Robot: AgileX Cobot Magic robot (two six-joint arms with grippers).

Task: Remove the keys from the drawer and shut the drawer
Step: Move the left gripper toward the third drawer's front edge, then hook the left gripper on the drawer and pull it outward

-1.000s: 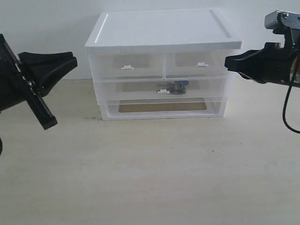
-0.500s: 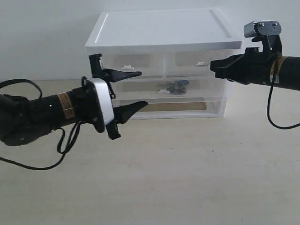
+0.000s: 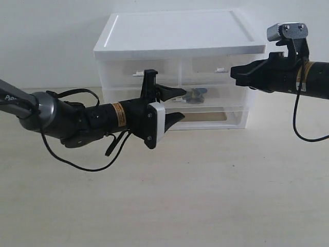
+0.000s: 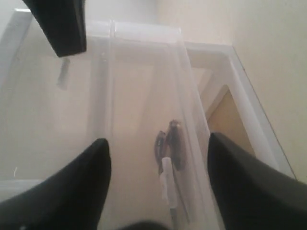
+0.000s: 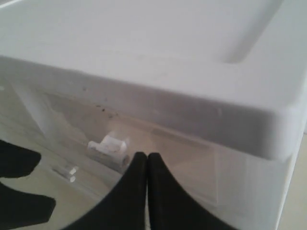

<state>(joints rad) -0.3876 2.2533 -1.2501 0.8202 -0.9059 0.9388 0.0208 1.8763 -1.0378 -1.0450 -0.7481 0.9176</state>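
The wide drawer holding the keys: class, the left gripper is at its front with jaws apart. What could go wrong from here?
1. The tab handle is small; the open left gripper could close beside it or slip off when pulling the drawer.
2. Nothing seems to steady the unit: the right gripper, shut, sits by an upper drawer, so the whole unit might slide forward.
3. The keys lie close behind that handle and could shift if the drawer jerks open.

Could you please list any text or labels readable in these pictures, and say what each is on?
"P": white lettering on the left arm; the rest is blurred and cut off.
Left wrist's yellow label: too small to read.
Right wrist's yellow label: too small to read.
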